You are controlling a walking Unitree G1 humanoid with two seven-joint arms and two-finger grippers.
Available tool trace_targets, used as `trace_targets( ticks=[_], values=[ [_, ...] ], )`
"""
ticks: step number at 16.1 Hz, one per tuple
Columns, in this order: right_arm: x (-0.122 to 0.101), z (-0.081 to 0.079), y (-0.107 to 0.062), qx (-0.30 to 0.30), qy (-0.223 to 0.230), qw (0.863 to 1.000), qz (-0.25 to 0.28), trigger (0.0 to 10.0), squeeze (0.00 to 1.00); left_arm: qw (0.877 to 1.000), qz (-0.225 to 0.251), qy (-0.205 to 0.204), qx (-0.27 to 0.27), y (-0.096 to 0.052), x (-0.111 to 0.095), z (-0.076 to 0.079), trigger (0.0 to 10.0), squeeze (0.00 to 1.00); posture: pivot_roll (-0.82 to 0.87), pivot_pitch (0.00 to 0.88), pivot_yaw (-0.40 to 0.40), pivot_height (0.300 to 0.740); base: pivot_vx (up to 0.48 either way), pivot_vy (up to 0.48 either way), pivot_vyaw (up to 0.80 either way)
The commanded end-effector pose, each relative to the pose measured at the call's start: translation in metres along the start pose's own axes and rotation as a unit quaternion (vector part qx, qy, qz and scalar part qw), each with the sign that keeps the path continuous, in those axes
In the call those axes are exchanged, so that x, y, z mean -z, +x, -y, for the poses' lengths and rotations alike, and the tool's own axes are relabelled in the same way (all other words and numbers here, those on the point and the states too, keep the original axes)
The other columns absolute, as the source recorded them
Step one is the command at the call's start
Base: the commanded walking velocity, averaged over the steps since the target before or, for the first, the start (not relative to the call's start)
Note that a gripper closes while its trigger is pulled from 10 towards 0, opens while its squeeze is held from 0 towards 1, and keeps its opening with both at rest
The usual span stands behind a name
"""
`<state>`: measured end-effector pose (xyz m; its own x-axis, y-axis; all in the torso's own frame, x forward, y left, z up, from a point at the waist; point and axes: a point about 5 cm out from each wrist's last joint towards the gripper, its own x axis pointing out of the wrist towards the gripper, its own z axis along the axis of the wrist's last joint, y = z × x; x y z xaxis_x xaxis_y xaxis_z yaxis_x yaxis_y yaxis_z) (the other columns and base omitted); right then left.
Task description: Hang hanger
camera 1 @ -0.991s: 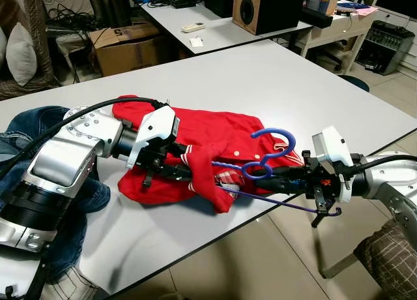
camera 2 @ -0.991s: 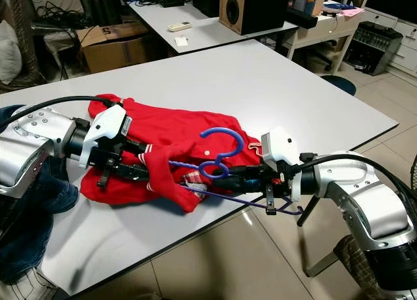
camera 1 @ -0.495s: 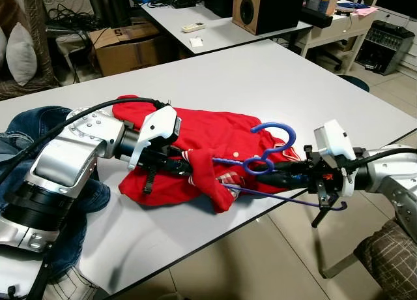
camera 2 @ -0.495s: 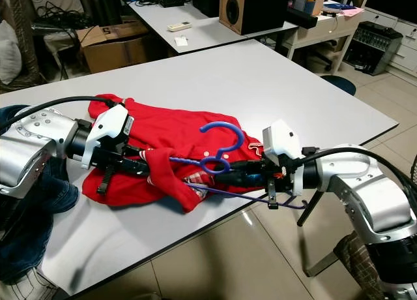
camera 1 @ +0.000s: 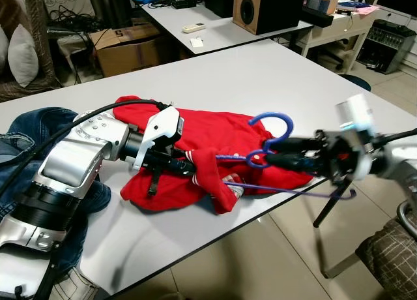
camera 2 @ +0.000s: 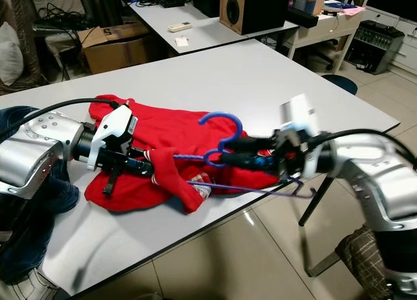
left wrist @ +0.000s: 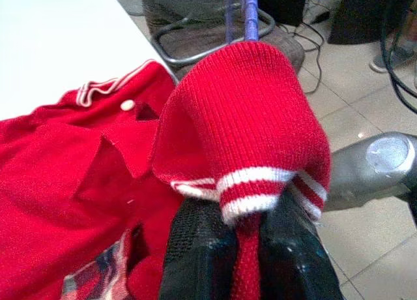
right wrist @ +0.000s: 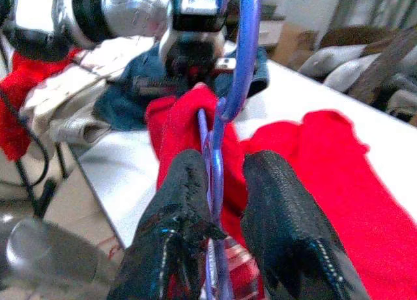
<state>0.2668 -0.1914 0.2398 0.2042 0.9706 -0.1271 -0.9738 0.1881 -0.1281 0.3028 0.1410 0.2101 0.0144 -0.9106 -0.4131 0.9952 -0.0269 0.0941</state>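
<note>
- The red garment (camera 1: 195,143) lies spread near the front edge of the white tabletop (camera 1: 260,72), with one ribbed, white-striped edge lifted off the surface.
- The left end effector (camera 2: 140,164) is clamped on that lifted edge; the left wrist view shows the striped cuff pinched between its two black fingers (left wrist: 195,248), and the fabric bulging over the hanger's end.
- The blue hanger (camera 1: 267,143) is not gripped at its neck by the right end effector (camera 1: 277,160), whose fingers (right wrist: 176,209) stand open on either side of the blue wire just below the hook.
- Compared with a second ago, the right arm has swung up and outward: the hook now stands higher over the garment, and the right wrist looks motion-blurred, so it is probably mid-move.
- The hanger's near arm is about as deep in the raised fold of cloth as before, while the lower bar trails off past the tabletop edge toward the floor.
- This suggests the threading step is under way: one shoulder of the hanger seems to be inside the garment, the other not yet.
- The main risk I see is the cloth slipping off the hanger tip as the right arm rotates.
</note>
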Motion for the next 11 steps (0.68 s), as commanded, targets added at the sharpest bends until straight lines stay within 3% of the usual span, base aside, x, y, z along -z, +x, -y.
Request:
trace_targets(
  ticks=[1,3,4,5,6,7,9,10,11],
  values=[
    [-0.017,0.001,-0.018,0.017,-0.010,0.999,0.030,10.0,1.00,1.000,0.001,0.004,-0.020,-0.003,-0.001,-0.005,0.0,0.00,-0.03,0.000,0.076,0.740,0.000,0.000,0.00],
    [-0.030,-0.001,-0.030,0.025,-0.007,0.998,0.061,10.0,1.00,0.999,0.003,0.001,-0.035,-0.003,0.004,-0.007,0.0,0.00,-0.03,0.000,0.079,0.740,0.000,0.000,0.00],
    [-0.041,-0.008,-0.043,0.048,-0.003,0.993,0.106,10.0,1.00,0.994,0.025,-0.002,-0.102,-0.004,0.006,-0.016,0.0,0.00,-0.04,0.000,0.089,0.740,0.000,0.000,0.00],
    [-0.043,-0.010,-0.045,0.065,-0.008,0.991,0.119,10.0,1.00,0.992,0.039,-0.007,-0.121,-0.004,0.005,-0.018,0.0,0.00,-0.04,0.000,0.094,0.740,0.000,0.000,0.00],
    [-0.043,-0.014,-0.045,0.101,-0.015,0.986,0.133,10.0,0.39,0.984,0.064,-0.024,-0.165,-0.006,0.005,-0.020,0.0,0.00,-0.05,0.000,0.105,0.740,0.000,0.000,0.00],
    [-0.037,-0.017,-0.042,0.149,-0.020,0.980,0.129,10.0,0.00,0.975,0.080,-0.037,-0.205,-0.006,0.006,-0.019,0.0,0.00,-0.05,0.000,0.109,0.740,0.000,0.000,0.00],
    [-0.027,-0.028,-0.030,0.197,0.005,0.973,0.124,10.0,0.00,0.952,0.108,-0.058,-0.280,-0.005,0.008,-0.017,0.0,0.00,-0.06,0.000,0.109,0.740,0.000,0.000,0.00],
    [-0.015,-0.042,-0.008,0.256,0.051,0.958,0.121,10.0,0.00,0.911,0.142,-0.088,-0.376,-0.002,0.010,-0.011,10.0,0.00,-0.06,0.000,0.095,0.740,0.000,0.000,0.00],
    [-0.009,-0.047,-0.002,0.288,0.060,0.949,0.112,10.0,0.00,0.902,0.146,-0.097,-0.395,0.000,0.011,-0.006,10.0,0.00,-0.06,0.000,0.090,0.740,0.000,0.000,0.00]
  ],
)
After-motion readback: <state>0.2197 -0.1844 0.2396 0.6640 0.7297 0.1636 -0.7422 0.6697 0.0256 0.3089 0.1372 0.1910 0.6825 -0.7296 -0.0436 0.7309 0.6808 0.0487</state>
